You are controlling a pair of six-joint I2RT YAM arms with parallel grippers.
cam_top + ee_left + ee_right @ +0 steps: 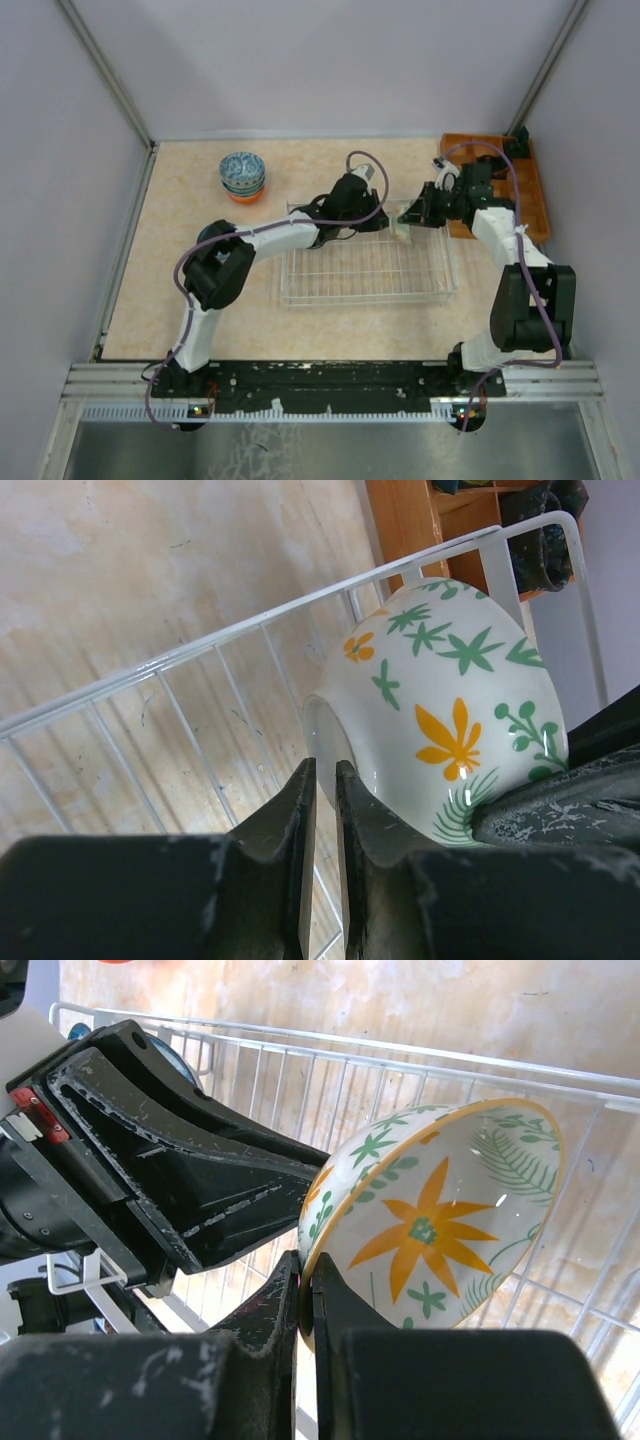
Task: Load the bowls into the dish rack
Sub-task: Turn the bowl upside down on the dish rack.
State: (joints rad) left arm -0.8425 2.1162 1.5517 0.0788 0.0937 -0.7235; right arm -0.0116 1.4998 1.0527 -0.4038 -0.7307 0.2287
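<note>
Pale stone colour, sandy with lighter blotches, covers the whole table [190, 200]. Plain grey walls [300, 60] stand close on three sides. A thin metal pole [105, 70] leans up in the far left corner. Along the near edge, a black bar [330, 385] holds the bottoms of both arms.

The dish rack [360, 272] sits in the middle of the table. It is a flat basket made of white wire. The top view shows only bare wires in most of it.

One flower bowl [440, 1220] is at the far right corner of the rack. It is white with green leaves and orange flowers, and it is tipped on its side. I cannot tell if it touches the wires.

The right gripper [306, 1280] has its two fingers squeezed onto the rim of this bowl.

The left gripper [322, 780] comes from the other side. Its tip is right up against the bowl's round bottom. Its fingers are nearly together, with a thin slit between them. I cannot tell if they pinch the bowl.

A stack of bowls [242, 175] waits on the table, well apart from the rack, on the far left. They are blue and white, and the lowest one is orange outside.

An orange wooden tray [538, 190] lies by the right wall, just beside the rack.
</note>
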